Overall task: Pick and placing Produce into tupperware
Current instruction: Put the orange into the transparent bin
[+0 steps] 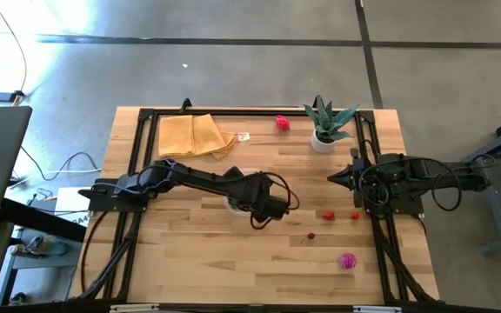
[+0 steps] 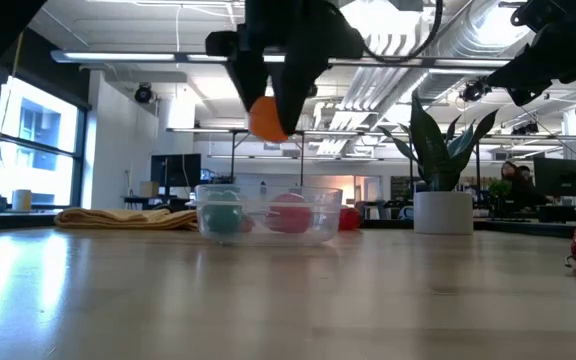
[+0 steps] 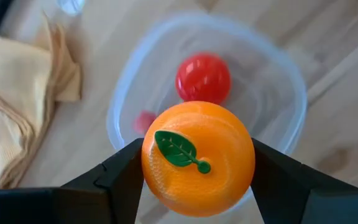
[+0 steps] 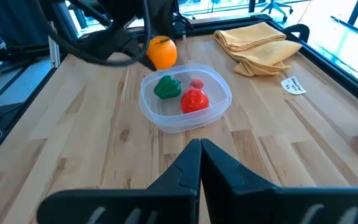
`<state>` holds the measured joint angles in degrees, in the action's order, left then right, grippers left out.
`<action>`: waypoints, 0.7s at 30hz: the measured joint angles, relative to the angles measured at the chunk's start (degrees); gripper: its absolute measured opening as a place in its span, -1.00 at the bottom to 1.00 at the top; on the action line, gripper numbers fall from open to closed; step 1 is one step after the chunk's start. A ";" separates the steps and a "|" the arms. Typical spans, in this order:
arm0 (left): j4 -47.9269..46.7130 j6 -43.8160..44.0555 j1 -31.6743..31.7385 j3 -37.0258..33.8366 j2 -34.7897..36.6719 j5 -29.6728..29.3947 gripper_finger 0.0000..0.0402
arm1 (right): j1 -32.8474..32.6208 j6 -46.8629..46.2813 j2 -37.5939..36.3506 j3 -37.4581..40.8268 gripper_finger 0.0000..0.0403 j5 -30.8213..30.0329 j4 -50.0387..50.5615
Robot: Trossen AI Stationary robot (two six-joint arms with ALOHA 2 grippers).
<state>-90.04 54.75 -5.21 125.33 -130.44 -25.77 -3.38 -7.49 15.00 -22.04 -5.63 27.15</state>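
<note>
My left gripper (image 1: 249, 198) is shut on an orange toy fruit with a green leaf (image 3: 197, 158) and holds it above the clear tupperware (image 3: 291, 93). The orange also shows in the low view (image 2: 267, 118) and the right wrist view (image 4: 162, 51). The tupperware (image 4: 219, 107) rests on the table and holds a green piece (image 4: 166, 87), a red piece (image 4: 194, 100) and a small red piece (image 4: 196, 83). In the high view the arm hides most of the tupperware (image 1: 231, 207). My right gripper (image 1: 333, 178) is shut and empty at the table's right side. My left gripper pinches the orange by two opposite sides (image 3: 151, 171) between its two fingers (image 3: 120, 177), with the leaf facing the wrist camera. The fingers come from above, pointing down. The orange is lifted clear, over the tupperware.
A folded tan cloth (image 1: 194, 135) lies at the far left and a potted plant (image 1: 324, 122) at the far right. Loose pieces lie on the table: a red one (image 1: 282, 123) at the far edge, small red ones (image 1: 328, 215), and a magenta one (image 1: 347, 260) near right.
</note>
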 joint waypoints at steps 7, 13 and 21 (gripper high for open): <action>0.68 -2.90 1.22 -1.34 -0.01 2.43 0.18 | 0.00 -0.02 0.00 -0.01 -1.00 0.00 0.01; 2.39 -5.45 1.90 -1.39 -0.01 3.48 0.19 | 0.00 0.00 0.00 -0.01 -1.00 -0.02 0.01; 7.92 -5.91 2.71 -6.60 -0.07 6.06 0.20 | 0.00 0.00 0.00 -0.01 -1.00 0.00 0.01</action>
<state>-82.12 48.84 -2.50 118.72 -130.52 -19.71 -3.38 -7.49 15.00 -22.04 -5.63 27.16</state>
